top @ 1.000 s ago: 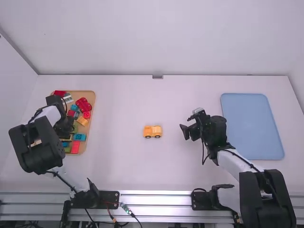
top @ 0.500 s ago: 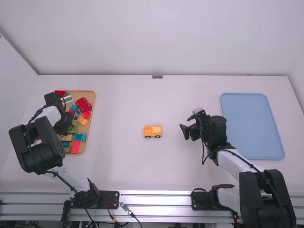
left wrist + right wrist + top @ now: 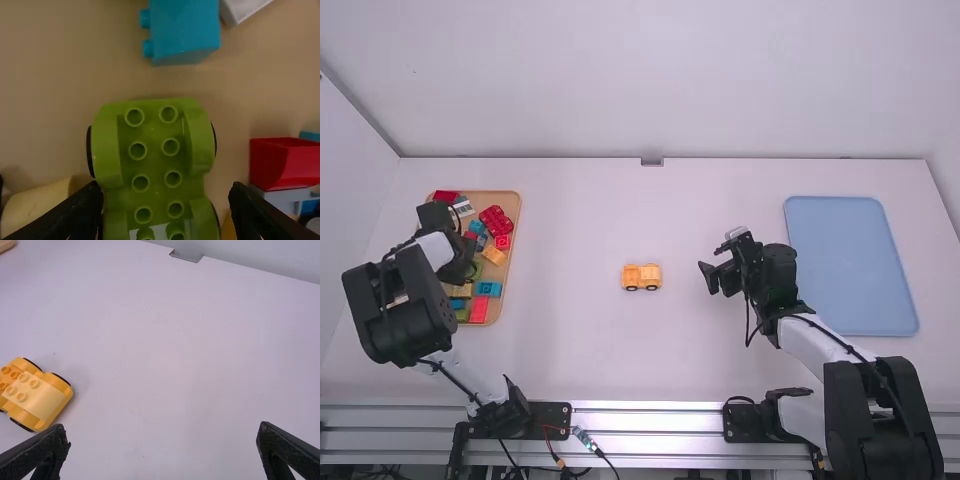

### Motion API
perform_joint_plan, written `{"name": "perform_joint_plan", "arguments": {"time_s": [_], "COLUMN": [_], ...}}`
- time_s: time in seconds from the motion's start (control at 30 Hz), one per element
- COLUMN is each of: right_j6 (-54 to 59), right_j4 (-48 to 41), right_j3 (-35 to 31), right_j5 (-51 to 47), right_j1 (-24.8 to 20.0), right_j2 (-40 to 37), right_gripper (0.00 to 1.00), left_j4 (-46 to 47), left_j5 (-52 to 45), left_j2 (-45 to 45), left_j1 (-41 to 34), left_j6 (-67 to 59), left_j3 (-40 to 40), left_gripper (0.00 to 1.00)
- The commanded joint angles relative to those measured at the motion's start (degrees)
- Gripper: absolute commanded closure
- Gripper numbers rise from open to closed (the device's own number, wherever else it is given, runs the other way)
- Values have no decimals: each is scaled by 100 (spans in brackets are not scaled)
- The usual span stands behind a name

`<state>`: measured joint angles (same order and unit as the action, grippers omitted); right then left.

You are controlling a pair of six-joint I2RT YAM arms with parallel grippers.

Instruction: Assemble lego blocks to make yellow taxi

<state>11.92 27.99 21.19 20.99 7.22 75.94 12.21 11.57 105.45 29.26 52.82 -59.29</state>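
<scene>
Green wheeled base [image 3: 154, 135] lay under our left gripper [image 3: 166, 192], fingers spread. We had just shifted this gripper slightly, probably seeking yellow brick [image 3: 493, 255].

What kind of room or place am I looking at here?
Probably a robotics lab or test station: two robot arms, left and right, are mounted on a metal rail beside a white table, with toy blocks sorted onto a wooden tray.

Wide passage is offered between brick tray [image 3: 511, 202] and yellow car [image 3: 642, 277]. Straight car-to-blue mat [image 3: 850, 265] line is blocked by right gripper [image 3: 711, 262].
</scene>
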Motion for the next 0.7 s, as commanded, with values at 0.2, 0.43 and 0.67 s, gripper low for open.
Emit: {"name": "perform_joint_plan", "arguments": {"time_s": [0.2,0.43,0.67], "right_j6": [-15,-13,-9], "right_j4": [-13,-17,-94], "right_j3": [-48,-48,-48], "right_j5": [-9,-4,-7], "right_j1": [-11,-11,-11], "right_j2": [-85,-85,-85], "right_gripper": [1,1,1], "left_j4": [-13,1605,2077], "left_j5": [-53,146,341], "left_j2": [72,-42,-306], "left_j1": [0,-9,-2], "left_j6": [112,848,1097], "left_j3": [-39,-525,-590], "left_gripper": [28,36,27]}}
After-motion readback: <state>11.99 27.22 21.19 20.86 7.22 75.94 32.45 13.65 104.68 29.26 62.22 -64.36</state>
